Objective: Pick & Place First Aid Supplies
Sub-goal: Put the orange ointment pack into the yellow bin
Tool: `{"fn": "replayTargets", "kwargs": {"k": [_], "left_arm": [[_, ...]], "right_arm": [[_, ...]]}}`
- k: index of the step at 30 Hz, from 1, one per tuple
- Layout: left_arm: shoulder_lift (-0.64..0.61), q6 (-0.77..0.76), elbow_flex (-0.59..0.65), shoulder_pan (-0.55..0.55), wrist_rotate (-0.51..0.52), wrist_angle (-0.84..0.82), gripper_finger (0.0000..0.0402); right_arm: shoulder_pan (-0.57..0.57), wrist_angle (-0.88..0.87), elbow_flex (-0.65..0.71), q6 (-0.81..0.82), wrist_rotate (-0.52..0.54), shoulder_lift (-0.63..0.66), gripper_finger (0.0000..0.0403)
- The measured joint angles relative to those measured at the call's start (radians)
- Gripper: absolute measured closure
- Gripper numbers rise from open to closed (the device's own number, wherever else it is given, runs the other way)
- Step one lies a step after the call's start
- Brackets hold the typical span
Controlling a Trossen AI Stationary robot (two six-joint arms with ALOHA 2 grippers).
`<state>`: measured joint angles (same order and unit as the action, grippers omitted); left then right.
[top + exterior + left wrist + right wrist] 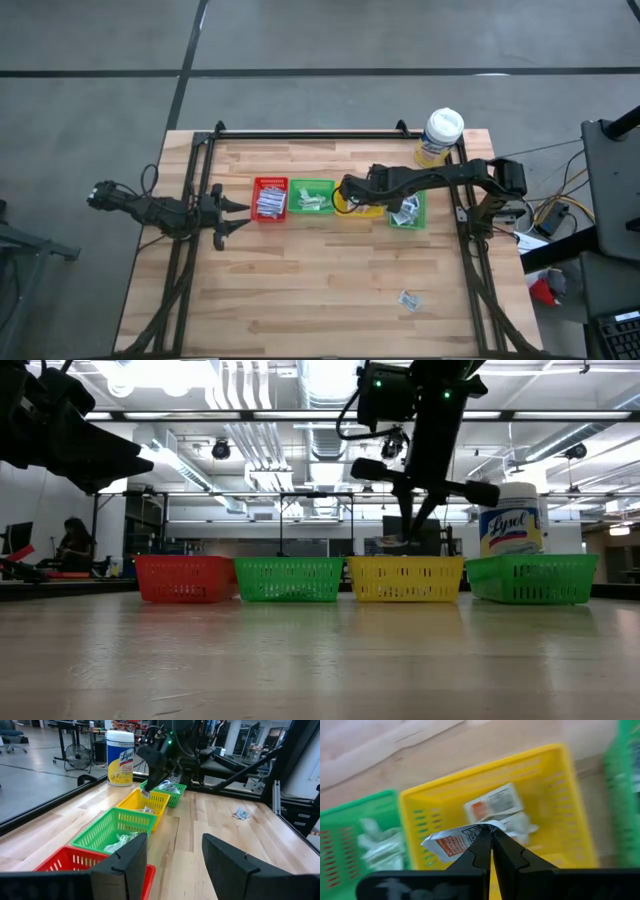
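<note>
Yellow plastic formed the tray (pixel 372 211) that we took as our landmark, third in a row of four on the wooden table (pixel 330 300). Directly above this tray we found the right gripper (pixel 491 836), its two fingers pressed together on the edge of a white packet with an orange-red panel (pixel 451 841), which hung over the tray's interior. Inside the tray lay another orange-and-white packet (pixel 494 804) and some paler sachets (pixel 520 826). Touching the yellow tray on the side toward the left arm stood a green tray (pixel 311 198) holding crumpled pale sachets (pixel 121 841), and beyond that a red tray (pixel 270 199) filled with long white printed strips (pixel 270 204). On the yellow tray's other side we noted a second green tray (pixel 409 211), set at a slight angle and holding more packets (pixel 405 212). Behind that tray, toward the table's far edge, stood a white-lidded tub with a yellow label (pixel 439 137). One loose packet (pixel 408 299) lay on the bare wood, well apart from the yellow tray and toward the near edge. The left gripper (pixel 238 216) waited past the red tray, its fingers partly open and holding nothing.
</note>
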<state>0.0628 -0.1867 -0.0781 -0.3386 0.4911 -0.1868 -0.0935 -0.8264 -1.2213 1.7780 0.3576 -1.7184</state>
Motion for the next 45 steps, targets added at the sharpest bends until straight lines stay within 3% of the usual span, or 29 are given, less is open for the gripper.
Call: {"fn": "replayTargets", "kwargs": {"k": [8, 15, 19, 32, 45], "left_arm": [[0.0, 0.0, 0.0, 0.0, 0.0, 0.0, 0.0213], [0.0, 0.0, 0.0, 0.0, 0.0, 0.0, 0.0213], [0.0, 0.0, 0.0, 0.0, 0.0, 0.0, 0.0213], [0.0, 0.0, 0.0, 0.0, 0.0, 0.0, 0.0213], [0.0, 0.0, 0.0, 0.0, 0.0, 0.0, 0.0213]], "right_arm": [[0.0, 0.041, 0.007, -0.002, 0.003, -0.035, 0.0394], [-0.008, 0.05, 0.008, 0.011, -0.097, -0.122, 0.0394], [-0.013, 0.05, 0.008, -0.006, -0.097, -0.133, 0.0394], [-0.018, 0.059, 0.004, -0.254, -0.097, -0.131, 0.0394], [-0.018, 0.059, 0.004, -0.297, -0.094, -0.132, 0.0394]]}}
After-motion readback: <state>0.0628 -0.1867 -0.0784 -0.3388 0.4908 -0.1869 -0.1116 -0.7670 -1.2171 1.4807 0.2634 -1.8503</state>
